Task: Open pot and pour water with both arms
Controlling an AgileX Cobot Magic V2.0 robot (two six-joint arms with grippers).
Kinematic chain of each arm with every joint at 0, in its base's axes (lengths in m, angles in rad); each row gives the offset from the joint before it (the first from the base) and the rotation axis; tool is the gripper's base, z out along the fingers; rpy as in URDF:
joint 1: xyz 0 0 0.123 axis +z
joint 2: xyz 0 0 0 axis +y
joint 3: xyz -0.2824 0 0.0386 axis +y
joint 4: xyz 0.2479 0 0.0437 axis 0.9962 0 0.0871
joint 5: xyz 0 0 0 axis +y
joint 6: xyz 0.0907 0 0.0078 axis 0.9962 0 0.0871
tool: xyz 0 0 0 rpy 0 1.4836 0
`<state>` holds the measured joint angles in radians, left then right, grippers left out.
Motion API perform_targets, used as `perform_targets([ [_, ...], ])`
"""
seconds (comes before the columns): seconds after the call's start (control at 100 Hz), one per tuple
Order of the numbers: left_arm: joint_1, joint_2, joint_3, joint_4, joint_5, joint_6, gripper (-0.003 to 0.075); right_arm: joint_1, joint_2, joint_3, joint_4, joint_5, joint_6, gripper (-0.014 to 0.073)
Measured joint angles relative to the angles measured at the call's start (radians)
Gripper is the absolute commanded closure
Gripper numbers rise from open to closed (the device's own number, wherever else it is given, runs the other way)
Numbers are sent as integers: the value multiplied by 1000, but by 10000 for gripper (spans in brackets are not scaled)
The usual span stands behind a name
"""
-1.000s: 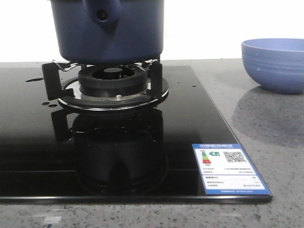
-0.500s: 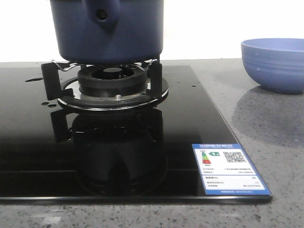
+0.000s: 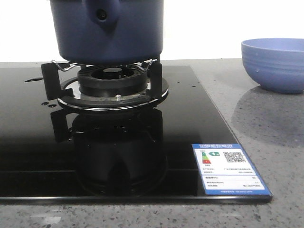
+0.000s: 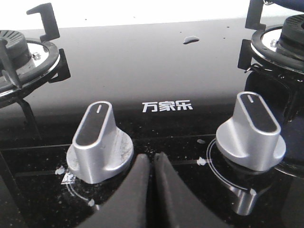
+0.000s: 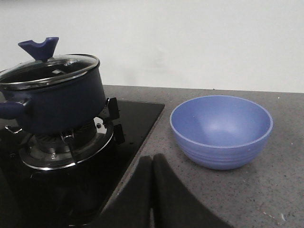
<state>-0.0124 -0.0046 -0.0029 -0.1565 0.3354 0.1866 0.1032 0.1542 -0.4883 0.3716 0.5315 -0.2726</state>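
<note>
Pot (image 3: 108,33) sits on the burner grate (image 3: 107,76) at upper left of the front view, stubby handle socket with round hole facing the camera. In the right wrist view the pot (image 5: 50,97) is at left of frame, glass lid (image 5: 47,66) on it with a blue knob (image 5: 39,47) on top. Light blue bowl (image 3: 274,64) stands on the grey desk (image 3: 270,133) at upper right of the front view, well apart from the pot, off the black stove top (image 3: 28,142). Energy label sticker (image 3: 230,168) at the stove's lower right corner. Left gripper (image 4: 152,164) at bottom centre of its view, fingers clenched together, holding nothing, just beside the left knob (image 4: 99,142); second knob (image 4: 251,130) at right. Right gripper (image 5: 152,166) at bottom centre of its view, fingers pressed shut, empty, over the stove edge between pot and bowl.
</note>
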Motion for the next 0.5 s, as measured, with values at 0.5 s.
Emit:
perform_targets([
  [0.5, 0, 0, 0, -2, 0, -1, 741, -187, 0, 376, -372, -399, 237, 658],
])
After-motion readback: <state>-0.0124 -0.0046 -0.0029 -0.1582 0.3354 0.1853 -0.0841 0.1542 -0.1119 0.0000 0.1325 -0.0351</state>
